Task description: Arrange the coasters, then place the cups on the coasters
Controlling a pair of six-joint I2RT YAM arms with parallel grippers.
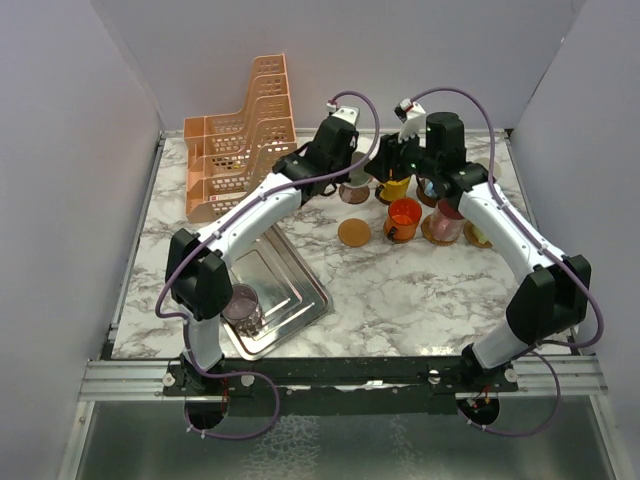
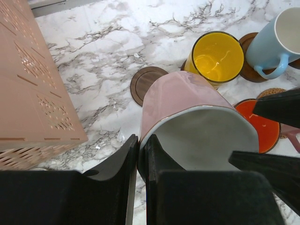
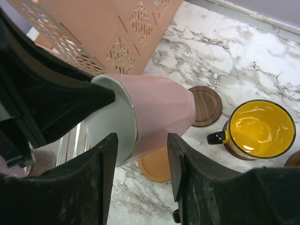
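Tilted in the air just beside the yellow cup (image 2: 216,56), the pink cup (image 2: 187,108) is pinched at its rim by the left gripper (image 2: 140,145), while the right gripper (image 3: 140,140) has its fingers (image 3: 105,173) spread astride the rim, probably to take it over for the bare coaster (image 2: 146,84) there.

Your right gripper (image 3: 141,140) comes up from the bottom edge with its two fingers apart, one on each side of the pink cup's rim at mid-frame. The cup is tipped over, its pale mouth facing left, where the left gripper (image 3: 105,93) is clamped on the rim. A dark coaster (image 3: 207,105) lies just right of the cup. A light coaster (image 3: 157,168) shows below it, a yellow cup (image 3: 260,129) sits at the right, and an orange rack (image 3: 108,33) fills the top.
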